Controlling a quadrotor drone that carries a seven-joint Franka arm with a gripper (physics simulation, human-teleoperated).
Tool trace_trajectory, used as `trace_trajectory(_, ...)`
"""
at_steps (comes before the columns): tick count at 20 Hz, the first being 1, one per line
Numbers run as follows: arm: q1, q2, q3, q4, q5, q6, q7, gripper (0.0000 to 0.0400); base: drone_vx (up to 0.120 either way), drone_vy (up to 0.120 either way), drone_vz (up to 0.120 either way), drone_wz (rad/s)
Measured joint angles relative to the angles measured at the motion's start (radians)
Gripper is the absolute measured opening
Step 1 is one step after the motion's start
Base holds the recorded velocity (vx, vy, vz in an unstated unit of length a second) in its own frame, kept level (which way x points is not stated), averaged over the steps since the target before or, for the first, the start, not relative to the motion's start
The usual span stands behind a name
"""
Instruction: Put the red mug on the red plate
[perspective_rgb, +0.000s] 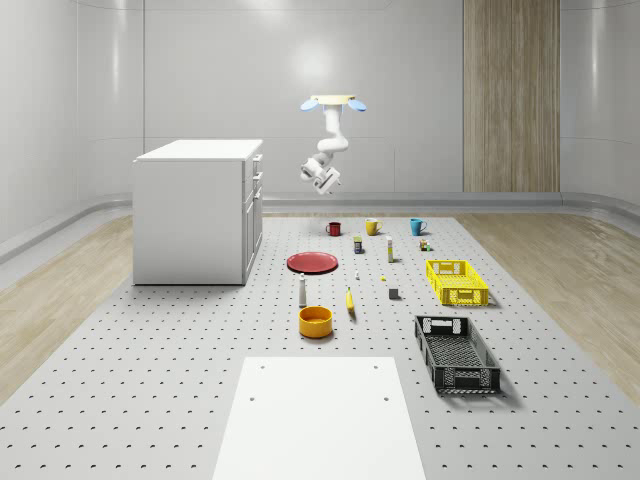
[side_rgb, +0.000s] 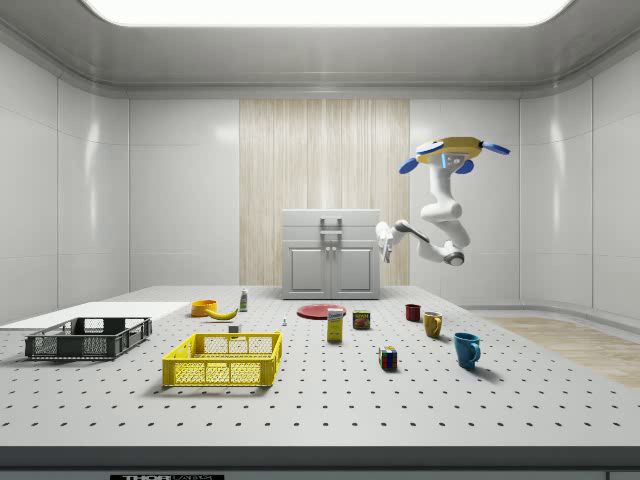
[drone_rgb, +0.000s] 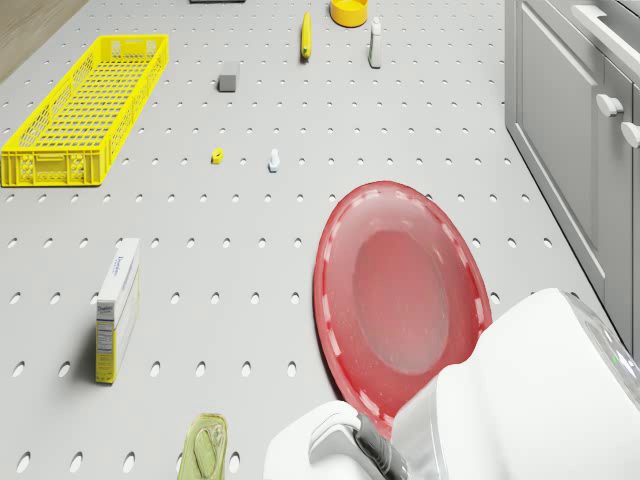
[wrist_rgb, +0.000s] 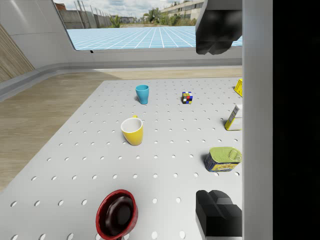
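Drone (perspective_rgb: 336, 101): hovers high above the far end of the perforated table (perspective_rgb: 150, 400), over the mug row; arm folded beneath it.
Gripper (perspective_rgb: 322, 181): well above the table, empty; in the wrist view two dark fingers (wrist_rgb: 216, 212) stand wide apart with open table between them.
Red mug (wrist_rgb: 117, 214): upright on the table, below the gripper and to one side of the finger gap, untouched; its handle is partly cut by the wrist view's edge.
Red plate (drone_rgb: 400, 290): flat on the table, below and ahead of the gripper, near the mug but apart; bare; the arm covers part of its near rim in the drone view.
Mugs, count 3: red; yellow mug (wrist_rgb: 133, 131); blue mug (wrist_rgb: 142, 93); each one farther from the gripper.
Near the mug: green tin (wrist_rgb: 223, 159); box (wrist_rgb: 233, 117), partly cut off; colour cube (wrist_rgb: 187, 97).
Crates, count 2: yellow crate (perspective_rgb: 456, 281); black crate (perspective_rgb: 456, 352); both far from the gripper.
Cabinet (perspective_rgb: 198, 210): beside the plate; clear of the gripper.
Hard to make out: several small items past the plate.
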Motion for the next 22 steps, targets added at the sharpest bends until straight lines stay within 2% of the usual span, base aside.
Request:
trace_trajectory(4, -0.197, -0.05, 0.116, -0.089, -0.205, -0.091, 0.14, 0.04, 0.05, 0.01, -0.12, 0.0)
trace_trajectory(9, -0.351, -0.102, 0.192, -0.123, -0.303, -0.158, 0.241, 0.04, -0.12, 0.12, -0.12, 0.0)
trace_trajectory(14, -0.427, -0.141, 0.23, -0.131, -0.328, -0.177, 0.292, 0.04, -0.12, 0.12, -0.12, 0.0)
trace_trajectory(20, -0.47, -0.179, 0.254, -0.131, -0.326, -0.169, 0.323, 0.04, -0.12, 0.12, -0.12, 0.0)
trace_trajectory(22, -0.479, -0.191, 0.26, -0.131, -0.323, -0.162, 0.33, 0.04, -0.12, 0.0, -0.12, 0.0)
